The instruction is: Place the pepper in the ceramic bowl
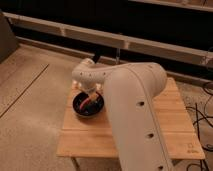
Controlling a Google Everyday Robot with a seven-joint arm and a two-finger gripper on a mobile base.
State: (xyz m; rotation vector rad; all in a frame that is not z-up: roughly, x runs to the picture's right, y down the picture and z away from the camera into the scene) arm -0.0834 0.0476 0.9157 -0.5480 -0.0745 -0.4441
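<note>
Camera view: the white arm point(132, 107) is reaching across the wooden table point(150, 132) from the near right side toward its far left corner. The gripper point(91, 95) is hanging just over the ceramic bowl point(88, 106), which is sitting near the table's left edge, toward the far corner. The pepper point(88, 102) is lying inside the bowl, directly under the gripper. Cannot tell whether the gripper is touching or holding the pepper. Cables point(200, 115) are trailing on the floor off the right edge.
</note>
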